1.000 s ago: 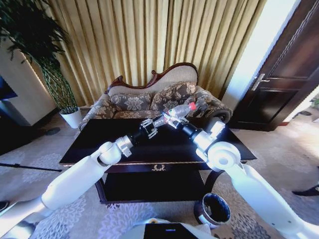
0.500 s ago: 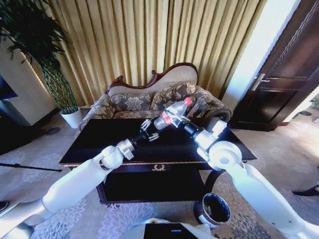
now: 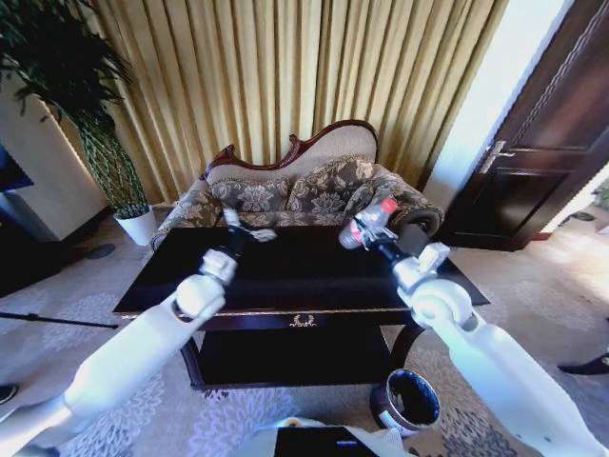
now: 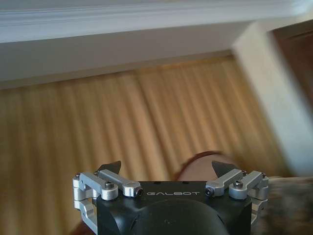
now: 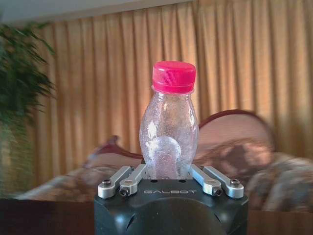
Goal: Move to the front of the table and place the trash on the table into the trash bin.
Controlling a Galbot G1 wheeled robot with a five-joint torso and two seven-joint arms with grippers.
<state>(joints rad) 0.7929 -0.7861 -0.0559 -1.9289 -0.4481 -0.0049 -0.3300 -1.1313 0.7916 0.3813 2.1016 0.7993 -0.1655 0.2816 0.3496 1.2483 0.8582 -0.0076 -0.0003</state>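
right hand (image 3: 360, 231) gripping bottle (image 3: 371, 221) above table (image 3: 285, 276), left hand (image 3: 249, 231) spread

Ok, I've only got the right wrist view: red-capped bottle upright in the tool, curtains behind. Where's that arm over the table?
Observer: The right tool holds the bottle above the far right part of the table; it looks lifted off the top.
Operator: And the bin?
Observer: The trash bin stands on the carpet by the table's front right leg, on the near side.
Operator: Is the left arm in the way?
Observer: No. The left tool is open and empty, over the far side of the table, apart from the bottle.
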